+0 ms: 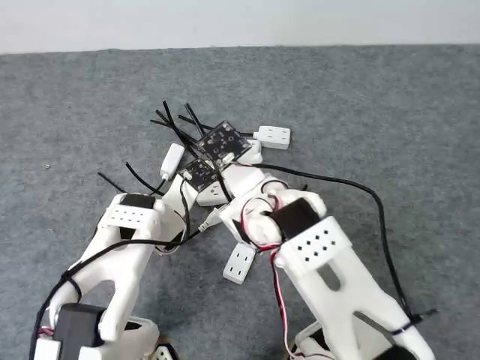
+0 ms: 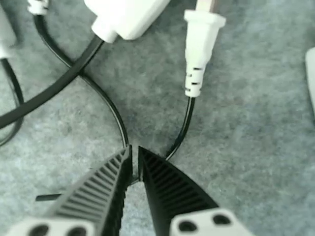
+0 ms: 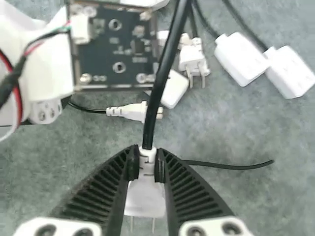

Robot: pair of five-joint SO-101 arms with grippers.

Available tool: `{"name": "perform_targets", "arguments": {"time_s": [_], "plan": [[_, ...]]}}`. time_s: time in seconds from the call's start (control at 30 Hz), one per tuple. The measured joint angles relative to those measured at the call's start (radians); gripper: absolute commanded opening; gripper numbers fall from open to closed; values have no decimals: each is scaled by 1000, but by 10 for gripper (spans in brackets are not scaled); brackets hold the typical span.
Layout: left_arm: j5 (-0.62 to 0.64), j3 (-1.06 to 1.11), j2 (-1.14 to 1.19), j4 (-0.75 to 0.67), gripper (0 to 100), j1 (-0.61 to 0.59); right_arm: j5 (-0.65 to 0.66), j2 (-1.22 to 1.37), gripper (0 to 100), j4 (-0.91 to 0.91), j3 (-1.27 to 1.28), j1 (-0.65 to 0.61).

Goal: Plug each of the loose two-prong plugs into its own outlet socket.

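Note:
My left gripper [image 2: 133, 164] is shut on the thin black cord [image 2: 183, 130] of a white two-prong plug [image 2: 202, 44], which lies on the grey carpet just ahead of the fingertips. A white outlet block [image 2: 125, 17] lies beside that plug. My right gripper [image 3: 144, 162] is shut on another white plug [image 3: 144, 191], its prongs toward the camera and its thick black cable [image 3: 165, 64] running away from it. Beyond it lie a loose white plug [image 3: 194, 59] with bare prongs and two white outlet blocks [image 3: 241, 59] [image 3: 290, 71]. Both arms [image 1: 131, 217] [image 1: 315, 240] meet mid-table.
A white outlet [image 1: 271, 136] lies at the back and another [image 1: 240, 262] between the arms. A white plug [image 1: 172, 160] rests among several black cords [image 1: 176, 124]. A long black cable [image 1: 379, 217] curves down the right side. Grey carpet [image 1: 405, 112] lies bare around them.

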Motion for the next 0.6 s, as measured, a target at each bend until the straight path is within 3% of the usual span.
{"name": "perform_targets", "arguments": {"time_s": [0.3,0.6], "plan": [[-80,-2,-6,14,13,0,-6,89,9,-57,0,-18],[-160,173,-206,-5,13,43,-6,120,9,-72,2,-21]]}}
